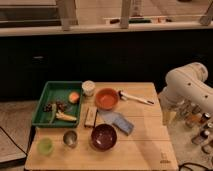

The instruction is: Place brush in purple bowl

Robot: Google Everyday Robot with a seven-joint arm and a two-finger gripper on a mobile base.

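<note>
The tool (198, 127) hangs low under the white arm (186, 85), off the right side of the tabletop (150, 150); I cannot tell if it is wide or narrow. The brush (135, 98) lies flat on the tabletop, apart from the tool, with its head just beside the orange bowl (107, 99). The purple bowl (103, 137) stands nearer the front, with a blue-grey sponge pad (120, 122) between it and the brush.

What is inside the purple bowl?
Nothing shows inside the purple bowl; its near inner wall is hidden. The brush lies on the table by the orange bowl. The tool hangs past the table's right edge.
</note>
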